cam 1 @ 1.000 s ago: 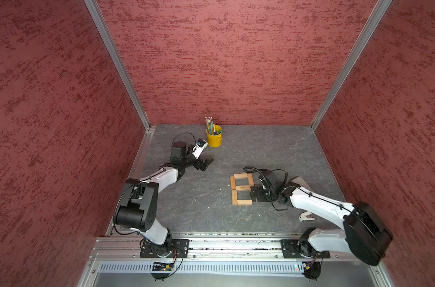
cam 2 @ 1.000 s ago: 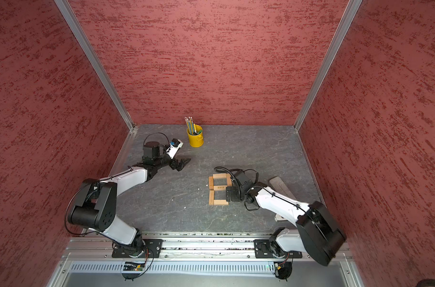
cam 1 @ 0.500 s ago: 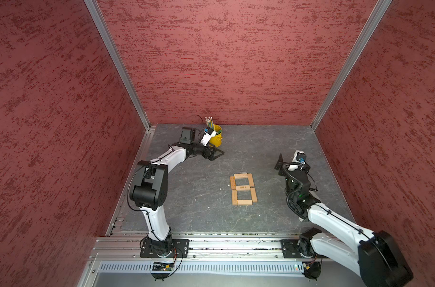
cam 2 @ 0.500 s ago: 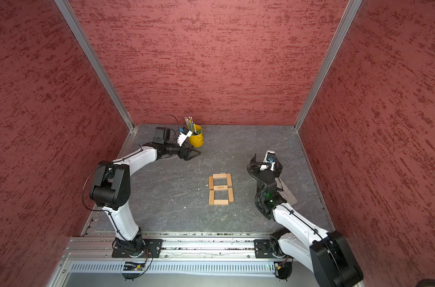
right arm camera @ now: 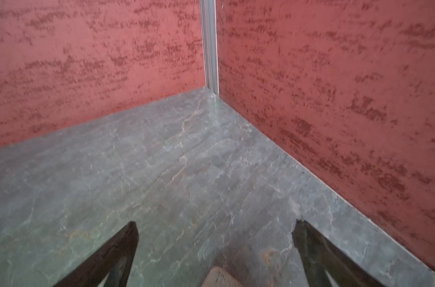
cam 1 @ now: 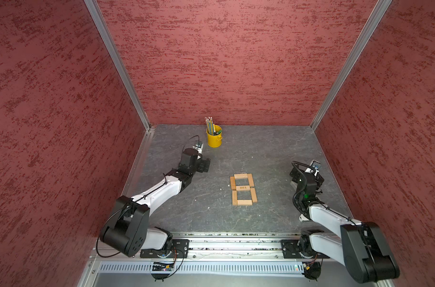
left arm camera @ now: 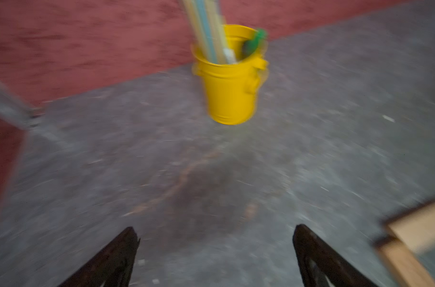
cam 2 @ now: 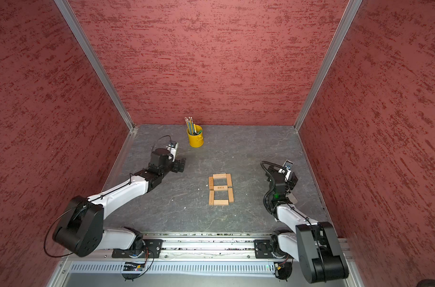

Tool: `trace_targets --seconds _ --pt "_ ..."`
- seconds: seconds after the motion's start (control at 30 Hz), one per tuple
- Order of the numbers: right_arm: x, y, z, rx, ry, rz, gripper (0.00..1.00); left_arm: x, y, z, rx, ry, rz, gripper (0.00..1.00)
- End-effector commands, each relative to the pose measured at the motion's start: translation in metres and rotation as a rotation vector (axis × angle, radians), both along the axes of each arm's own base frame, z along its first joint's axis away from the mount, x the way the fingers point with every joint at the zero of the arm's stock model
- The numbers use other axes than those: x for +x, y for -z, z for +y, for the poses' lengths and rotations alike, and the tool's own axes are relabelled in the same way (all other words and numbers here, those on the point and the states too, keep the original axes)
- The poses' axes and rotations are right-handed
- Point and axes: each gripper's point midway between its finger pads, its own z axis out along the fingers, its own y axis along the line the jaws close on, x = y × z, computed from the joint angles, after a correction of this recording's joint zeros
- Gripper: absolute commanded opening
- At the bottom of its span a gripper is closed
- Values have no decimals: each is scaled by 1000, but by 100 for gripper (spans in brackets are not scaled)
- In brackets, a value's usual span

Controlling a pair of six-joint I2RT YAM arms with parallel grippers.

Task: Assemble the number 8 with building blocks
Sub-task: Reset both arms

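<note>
Where bars (cam 1: 244, 202) form 8 (cam 1: 243, 189), marks (cam 2: 220, 187) illegible.

Both top views high overhead, sharing whole tabletop (cam 1: 211, 218), wrist views low, facing walls (right arm camera: 87, 62)

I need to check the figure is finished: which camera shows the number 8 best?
The top views: in both top views the number 8 lies whole and sharp, all seven building blocks countable. The left wrist view catches only a blurred corner of it at its edge; the right wrist view shows none.
</note>
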Motion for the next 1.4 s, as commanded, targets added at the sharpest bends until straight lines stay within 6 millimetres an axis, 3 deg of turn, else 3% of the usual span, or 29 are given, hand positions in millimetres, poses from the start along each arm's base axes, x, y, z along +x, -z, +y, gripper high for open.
trace_targets --seconds 0.0,0.1,0.23,0.3,0.33,0.37,0.43,0.53,0.7,0.8,0.97,1.1,1.17,1.2,1.3,1.37 --pt "-2 -43 15 8 -107 -267 99 8 1 77 36 -352 -105 99" --pt "2 -52 15 -18 -108 -308 99 11 27 106 92 -482 -98 100" --pt "39 -43 18 -93 -117 -184 99 -14 3 159 288 -984 -260 100" --pt "50 -42 19 -130 -124 -158 99 -17 -4 162 357 -1073 -290 99" --pt "48 -47 22 -152 -147 -205 99 -9 -1 156 369 -1032 -266 99" --pt "50 -36 23 -157 -161 -193 99 -2 2 146 364 -962 -249 99" --pt "53 -32 21 -131 -177 -169 99 18 6 107 296 -611 -291 100" --pt "49 -31 12 -89 -179 -199 99 11 19 57 149 -209 -258 100" --pt "45 -26 16 -65 -268 -231 99 6 25 59 -19 -67 -209 99" --pt "42 -25 16 -67 -270 -235 99 15 29 70 2 -146 -169 99" --pt "42 -26 16 -68 -271 -235 99 18 26 66 105 -204 -193 99" --pt "43 -26 16 -68 -271 -236 99 -5 13 81 6 -235 -327 99" --pt "42 -26 16 -68 -271 -235 99 -12 14 77 -84 -129 -320 100" --pt "43 -25 16 -68 -271 -234 99 -7 20 70 -114 -57 -267 100" --pt "43 -26 16 -68 -270 -236 99 12 32 86 -153 -114 -175 99" --pt "42 -26 16 -68 -270 -236 99 14 33 89 -162 -124 -160 99"
